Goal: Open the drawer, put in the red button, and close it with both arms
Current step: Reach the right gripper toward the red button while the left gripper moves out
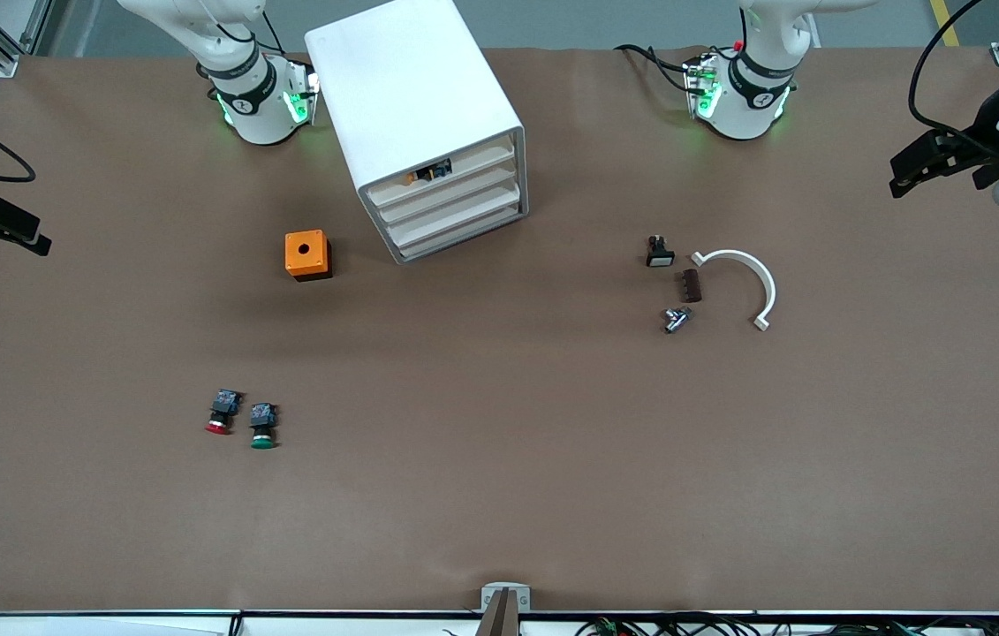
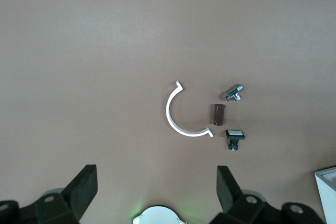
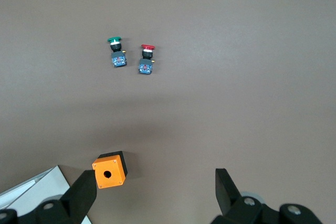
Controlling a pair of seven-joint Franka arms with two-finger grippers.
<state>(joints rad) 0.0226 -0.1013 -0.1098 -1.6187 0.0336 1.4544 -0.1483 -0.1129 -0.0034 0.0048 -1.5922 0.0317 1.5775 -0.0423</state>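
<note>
In the front view you see one cabinet [image 1: 428, 124] with three drawers, the drawer [image 1: 450, 196] closed. One red button [image 1: 221, 413] lies beside one green button [image 1: 262, 425], both nearer the camera than the orange box [image 1: 307, 254], caps toward the camera.

In the left wrist view the left gripper [image 2: 156, 188] has its jaws apart, over bare table.

In the right wrist view the right gripper [image 3: 155, 193] also has its jaws apart and holds nothing.

Bare surface [image 1: 499, 459] surrounds my red button [image 1: 221, 413]; only the green button [image 1: 262, 425] stands just beside it, crowding one flank.
</note>
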